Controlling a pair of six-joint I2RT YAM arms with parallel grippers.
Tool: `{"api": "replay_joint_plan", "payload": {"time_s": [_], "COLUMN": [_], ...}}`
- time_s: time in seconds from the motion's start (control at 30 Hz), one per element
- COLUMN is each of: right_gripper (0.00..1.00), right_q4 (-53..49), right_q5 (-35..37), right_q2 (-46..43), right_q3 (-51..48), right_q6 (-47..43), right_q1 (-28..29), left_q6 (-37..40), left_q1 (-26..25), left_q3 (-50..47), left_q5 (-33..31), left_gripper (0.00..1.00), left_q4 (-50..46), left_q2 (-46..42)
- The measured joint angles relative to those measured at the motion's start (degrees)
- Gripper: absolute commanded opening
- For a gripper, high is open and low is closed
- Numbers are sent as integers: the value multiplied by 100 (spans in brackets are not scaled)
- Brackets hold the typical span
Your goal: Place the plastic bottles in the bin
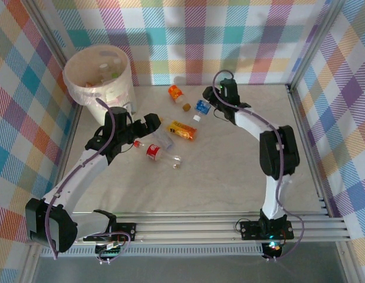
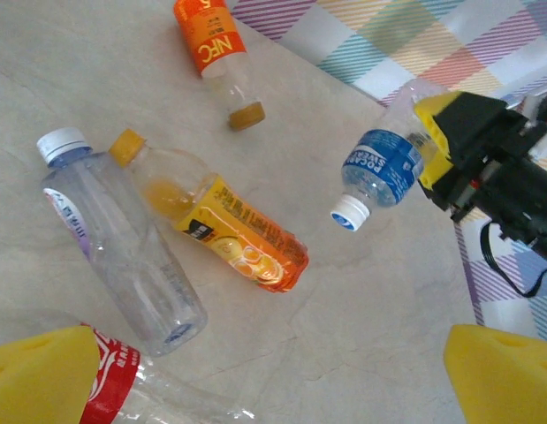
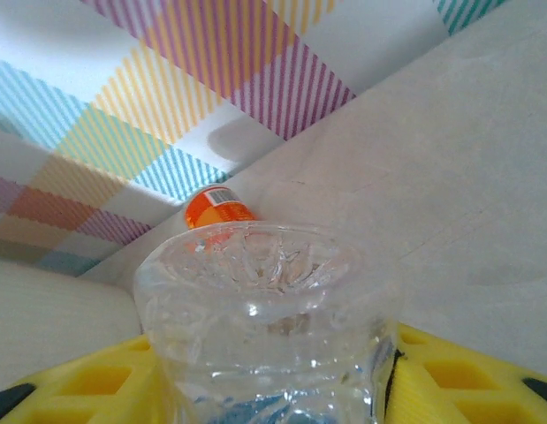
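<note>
Right pincer (image 3: 273, 380): closed on the base end of the blue-label bottle (image 2: 383, 168), with a yellow pad pressed against each side of its clear body. It is at the rear of the table (image 1: 229, 177), close to the checked back wall.
Blue-label bottle: its white cap points away from the right pincer, toward the middle of the table. It is lifted off the surface.
Left pincer (image 2: 291, 380): spread fully wide and holding nothing. It hangs over the left-centre of the table, high above the red-label bottle (image 2: 114, 384).
Red-label bottle: clear, lying on its side below the left pincer.
Clear bottle (image 2: 123, 256): has a white cap and lies on its side just beside the red-label one.
Yellow-label bottle (image 2: 229, 230): has an orange-yellow cap and lies flat between the clear bottle and the blue-label bottle.
Orange-label bottle (image 2: 211, 44): lies flat near the back wall, apart from the others.
Bin (image 1: 111, 94): stands upright in the rear left corner, with its liner folded over the rim. There are things inside, too small to make out.
</note>
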Motion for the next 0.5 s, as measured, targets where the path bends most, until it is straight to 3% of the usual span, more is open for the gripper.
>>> {"api": "replay_joint_plan", "payload": {"time_s": [0.5], "right_gripper": [43], "right_q4": [1045], "right_q5": [-1167], "right_q2": [-2393], "right_q3": [-2367], "right_q6": [-509], "right_q1": [17], "left_q6": [42], "left_q1": [-352], "left_q3": [11], "left_q5": [621], "left_gripper": [100], "left_q4": [588], "left_q2": [286]}}
